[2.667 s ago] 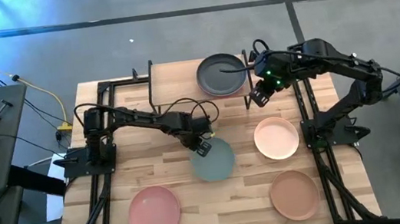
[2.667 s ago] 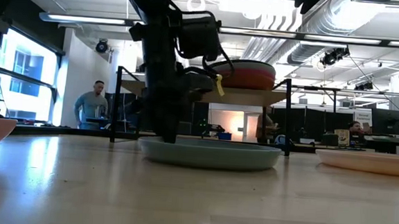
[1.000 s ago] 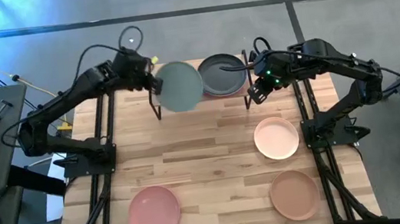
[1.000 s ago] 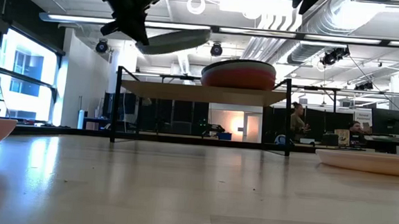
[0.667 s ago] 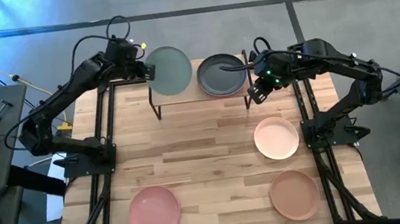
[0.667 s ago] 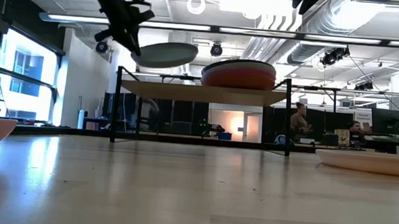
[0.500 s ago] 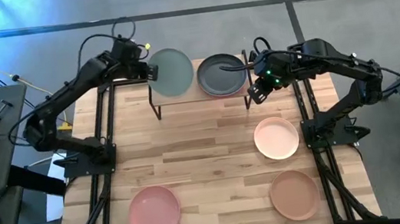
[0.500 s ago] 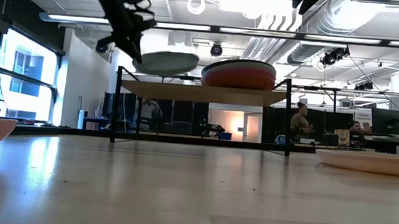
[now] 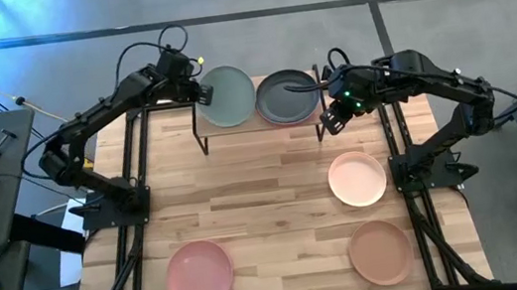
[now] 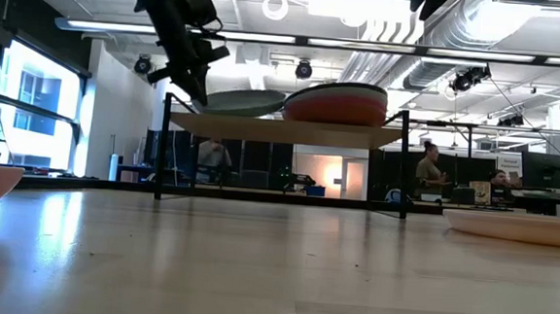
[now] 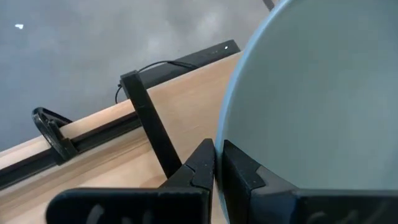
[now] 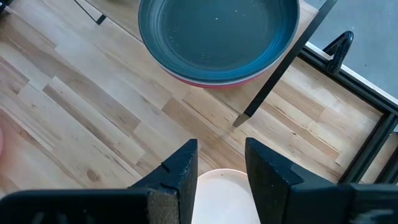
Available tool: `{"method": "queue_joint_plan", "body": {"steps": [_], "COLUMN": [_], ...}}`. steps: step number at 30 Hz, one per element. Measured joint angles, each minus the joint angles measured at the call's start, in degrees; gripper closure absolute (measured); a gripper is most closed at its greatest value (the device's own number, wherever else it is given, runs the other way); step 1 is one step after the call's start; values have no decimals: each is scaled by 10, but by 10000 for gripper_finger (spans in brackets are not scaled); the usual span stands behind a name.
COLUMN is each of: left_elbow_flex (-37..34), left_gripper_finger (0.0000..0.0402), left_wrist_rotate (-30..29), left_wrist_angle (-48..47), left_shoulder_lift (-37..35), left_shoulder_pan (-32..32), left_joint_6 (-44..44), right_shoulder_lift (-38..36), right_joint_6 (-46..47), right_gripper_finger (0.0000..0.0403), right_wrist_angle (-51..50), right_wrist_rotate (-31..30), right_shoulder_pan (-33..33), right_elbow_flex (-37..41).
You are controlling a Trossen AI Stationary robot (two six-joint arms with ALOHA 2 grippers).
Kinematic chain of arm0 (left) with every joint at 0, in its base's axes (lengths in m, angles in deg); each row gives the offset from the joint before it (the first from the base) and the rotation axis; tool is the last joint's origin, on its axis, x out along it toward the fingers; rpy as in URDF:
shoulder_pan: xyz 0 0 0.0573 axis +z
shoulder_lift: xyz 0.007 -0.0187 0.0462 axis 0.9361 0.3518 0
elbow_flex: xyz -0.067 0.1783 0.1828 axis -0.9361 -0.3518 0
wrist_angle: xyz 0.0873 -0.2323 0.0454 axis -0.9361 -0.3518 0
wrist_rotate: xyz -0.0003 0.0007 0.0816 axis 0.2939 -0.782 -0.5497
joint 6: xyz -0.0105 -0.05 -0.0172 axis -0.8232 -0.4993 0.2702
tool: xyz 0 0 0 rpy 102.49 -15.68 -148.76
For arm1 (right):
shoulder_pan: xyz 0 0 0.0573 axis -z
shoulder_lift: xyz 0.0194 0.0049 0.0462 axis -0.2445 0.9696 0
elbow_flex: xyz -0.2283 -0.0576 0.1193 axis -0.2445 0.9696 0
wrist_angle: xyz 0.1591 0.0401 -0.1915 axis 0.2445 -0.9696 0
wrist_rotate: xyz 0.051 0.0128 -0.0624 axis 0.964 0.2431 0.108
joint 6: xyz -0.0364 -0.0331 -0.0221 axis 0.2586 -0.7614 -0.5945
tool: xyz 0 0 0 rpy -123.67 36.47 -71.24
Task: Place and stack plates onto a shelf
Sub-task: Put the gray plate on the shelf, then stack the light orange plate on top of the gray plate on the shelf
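Over the low light-wood shelf [image 9: 231, 88] on thin black legs: left tool [image 9: 204, 94] clamped on the near-tilted round matte sage green plate's [image 9: 228, 97] left rim, right edge touching the charcoal-topped plate stack [image 9: 286, 96]. Beside the stack's right edge: right tool [image 9: 334, 123], parted, empty, above bare tabletop [image 9: 264, 189].

Sage green round matte plate [image 9: 226, 96] left bare tabletop centre, where it had lain flat. Left gripper [image 9: 202, 93], fingers clamped on plate rim, carried it up and across to left half of small light-wood shelf on black legs [image 10: 286, 130]. Plate came down from tilted high carry to near level, rim just beside charcoal plate stack [image 9: 285, 96]; contact with shelf top seemed likely, unclear. Person [image 10: 213, 158] moved across background room.
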Motion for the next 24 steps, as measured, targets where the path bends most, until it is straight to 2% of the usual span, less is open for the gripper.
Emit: {"method": "queue_joint_plan", "body": {"steps": [10, 20, 24], "left_elbow_flex": [0, 0, 20], "left_gripper_finger": [366, 321, 307], "left_wrist_rotate": [-2, 17, 17], "left_wrist_angle": [-2, -4, -17], "left_shoulder_lift": [12, 11, 11], "left_shoulder_pan": [0, 0, 0], "left_joint_6": [4, 19, 19], "right_shoulder_lift": [0, 0, 0], "right_joint_6": [6, 6, 6], "right_gripper_finger": [290, 290, 290], "right_wrist_angle": [0, 0, 0], "right_wrist_rotate": [0, 0, 0], "right_shoulder_pan": [0, 0, 0], "right_elbow_flex": [0, 0, 0]}}
